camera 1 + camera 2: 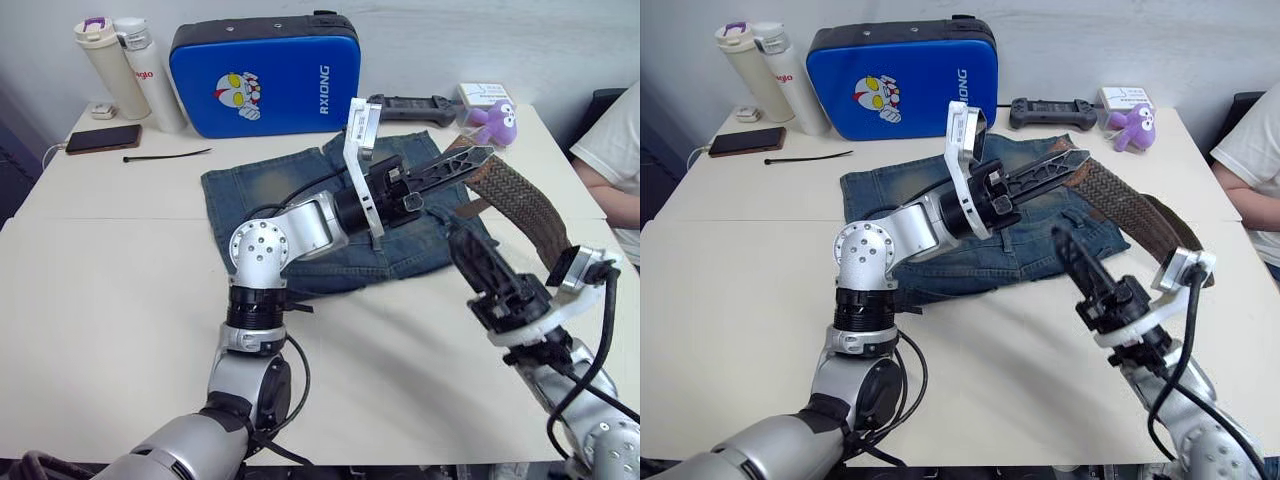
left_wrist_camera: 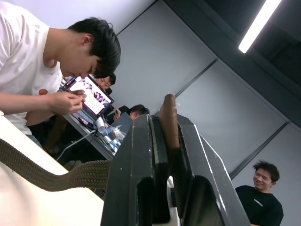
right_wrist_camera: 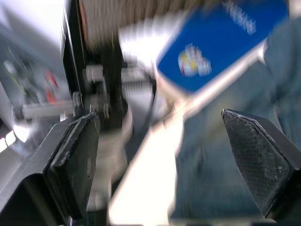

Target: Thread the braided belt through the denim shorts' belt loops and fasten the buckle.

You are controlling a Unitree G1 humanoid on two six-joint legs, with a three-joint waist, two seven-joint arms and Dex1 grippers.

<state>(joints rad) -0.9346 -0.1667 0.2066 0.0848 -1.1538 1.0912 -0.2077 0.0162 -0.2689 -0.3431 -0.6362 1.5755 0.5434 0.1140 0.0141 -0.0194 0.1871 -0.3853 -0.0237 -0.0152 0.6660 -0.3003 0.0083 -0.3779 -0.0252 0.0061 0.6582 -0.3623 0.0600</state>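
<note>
- We see the left pincer [image 1: 470, 160] raised above the desk [image 1: 110, 300], its two black fingers clamped on one end of the braided belt [image 1: 520, 205]; the left wrist view shows the brown strap end pinched tight between the fingers [image 2: 141, 179].
- From that grip the belt, a dark brown woven strap, arcs down toward the desk's right edge, passing behind the right arm.
- The right pincer [image 1: 1070, 250] hovers over the right part of the desk, just beside the shorts' right edge; its fingers are spread wide apart with nothing between them, as the right wrist view makes plain with one textured pad [image 3: 256, 155] on each side.
- The denim shorts [image 1: 270, 190], faded blue with lighter worn patches, lie flat near the middle of the desk, toward its far edge.
- We cannot make out the buckle or the belt loops.
- Along the far edge stand a blue padded case [image 1: 265, 75] with a cartoon print and two pale bottles [image 1: 130, 70]; a phone [image 1: 103, 138] and a thin black cable tie [image 1: 165, 155] lie near the far left corner, a purple toy [image 1: 492, 120] near the far right.
- The left wrist view adds people [image 2: 51, 70] in the room beyond the desk, one in a white shirt.
</note>
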